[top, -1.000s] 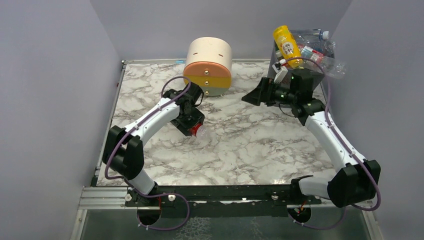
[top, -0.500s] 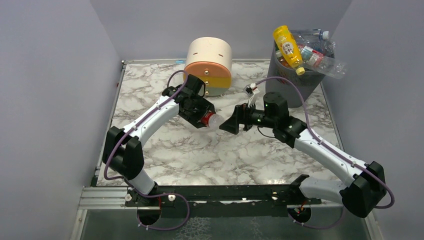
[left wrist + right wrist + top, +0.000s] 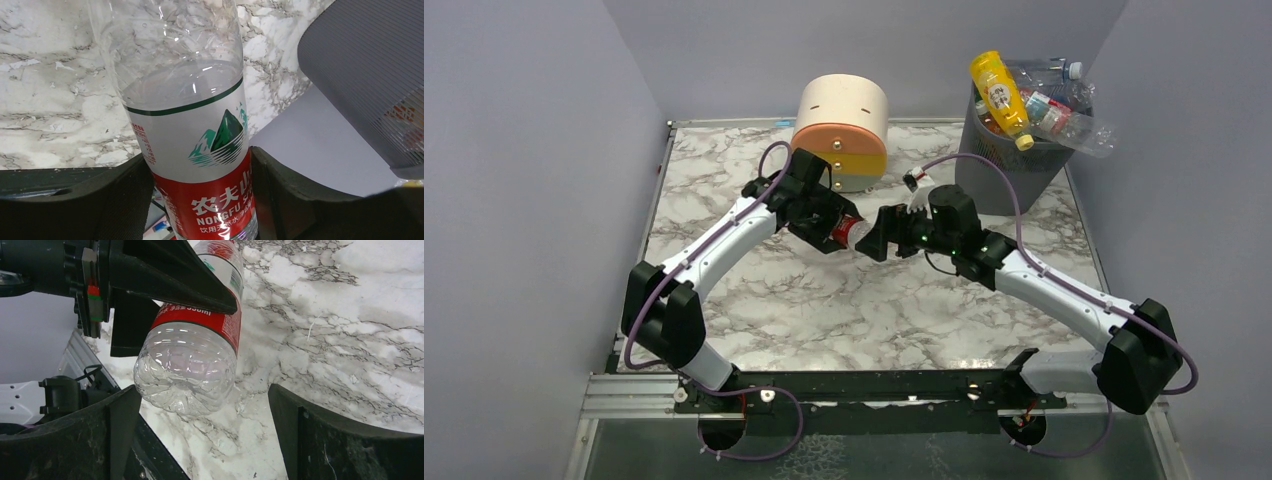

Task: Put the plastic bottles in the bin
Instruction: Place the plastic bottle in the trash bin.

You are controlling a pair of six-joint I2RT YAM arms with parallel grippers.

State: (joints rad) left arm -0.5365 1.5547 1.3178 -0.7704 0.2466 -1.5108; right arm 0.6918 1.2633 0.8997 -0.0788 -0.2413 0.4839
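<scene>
1. The left end effector (image 3: 837,226) is clamped on a clear plastic bottle (image 3: 854,233), its two fingers (image 3: 120,200) pressing either side of the red part of the label
2. That bottle is held roughly level above the marble table (image 3: 874,300), and its clear ribbed base points away from the left end effector, towards the right one
3. The right end effector (image 3: 210,440) has its jaws spread wide apart and holds nothing
4. The base of the bottle sits in the gap between the right end effector's fingers, closer to one finger than the other; whether that finger touches it I cannot tell
5. The bin (image 3: 1004,175) stands well beyond the right end effector and off to its right, at the far corner of the table
6. It is heaped with bottles: a yellow bottle (image 3: 998,92) and a clear bottle (image 3: 1079,130) stick out above its rim
7. A round cream, orange and yellow drawer unit (image 3: 842,130) stands on the table just behind the left end effector
</scene>
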